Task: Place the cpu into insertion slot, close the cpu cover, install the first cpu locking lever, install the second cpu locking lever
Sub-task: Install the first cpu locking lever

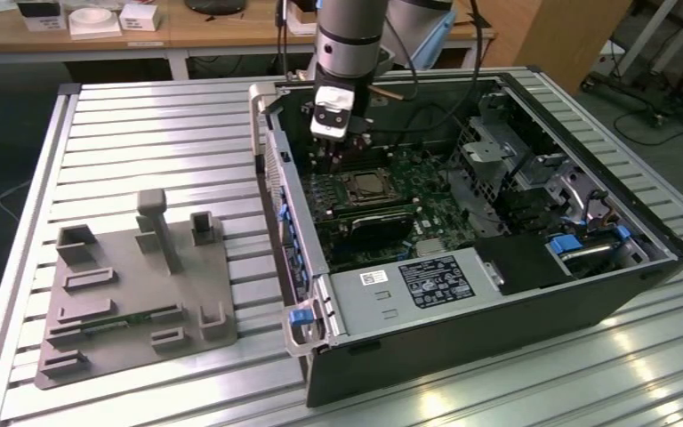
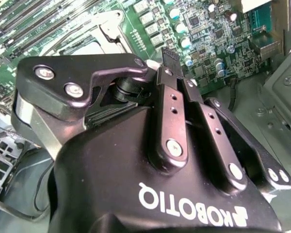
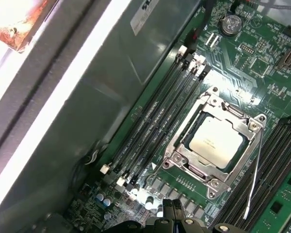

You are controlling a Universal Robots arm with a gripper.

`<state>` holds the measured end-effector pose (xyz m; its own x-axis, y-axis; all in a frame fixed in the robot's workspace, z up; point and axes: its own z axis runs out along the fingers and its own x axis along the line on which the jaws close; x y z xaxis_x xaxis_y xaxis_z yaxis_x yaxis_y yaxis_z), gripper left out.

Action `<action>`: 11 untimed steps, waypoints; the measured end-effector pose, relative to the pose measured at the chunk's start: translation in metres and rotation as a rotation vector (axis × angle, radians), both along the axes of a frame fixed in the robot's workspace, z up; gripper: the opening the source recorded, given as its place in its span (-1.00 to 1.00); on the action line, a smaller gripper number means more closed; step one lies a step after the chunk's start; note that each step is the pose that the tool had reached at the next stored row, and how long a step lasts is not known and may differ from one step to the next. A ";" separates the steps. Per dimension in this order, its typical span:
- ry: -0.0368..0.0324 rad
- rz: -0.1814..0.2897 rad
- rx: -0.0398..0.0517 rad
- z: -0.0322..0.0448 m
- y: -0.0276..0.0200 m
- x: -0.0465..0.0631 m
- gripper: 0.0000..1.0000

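The cpu [image 3: 216,141], a silvery square chip, lies in the insertion slot [image 1: 365,185] on the green board inside the open computer case. The cpu cover [image 3: 180,156] is folded down flat around it, and the chip's top shows through the cut-out. A thin silvery lever rod [image 3: 254,170] runs along one side of the socket. My gripper [image 3: 170,209] hovers above the board just beside the socket's edge, fingers together and holding nothing. In the second wrist view the gripper's [image 2: 168,54] tip points at the board near the cover [image 2: 106,29]. In the exterior view the gripper [image 1: 332,142] hangs over the case's far end.
Long black memory slots [image 3: 155,121] flank the socket. The case's tall side wall [image 3: 87,97] is close by. A grey labelled box [image 1: 437,280] and a drive cage [image 1: 519,160] stand in the case. A grey fixture plate [image 1: 140,294] lies on the slatted table at the exterior view's left.
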<state>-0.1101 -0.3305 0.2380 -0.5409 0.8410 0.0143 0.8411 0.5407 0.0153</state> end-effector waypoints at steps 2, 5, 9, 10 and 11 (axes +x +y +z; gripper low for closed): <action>-0.0019 0.003 0.0002 0.0011 0.0009 0.000 -0.79; -0.0036 0.006 0.0000 0.0024 0.0022 -0.001 -0.79; -0.0041 0.014 0.0001 0.0024 0.0030 -0.003 -0.79; -0.0041 0.025 0.0001 0.0025 0.0030 -0.003 -0.79; -0.0040 0.040 0.0001 0.0025 0.0030 -0.003 -0.79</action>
<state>-0.1131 -0.3275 0.2405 -0.5744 0.8185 0.0121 0.8185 0.5742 0.0186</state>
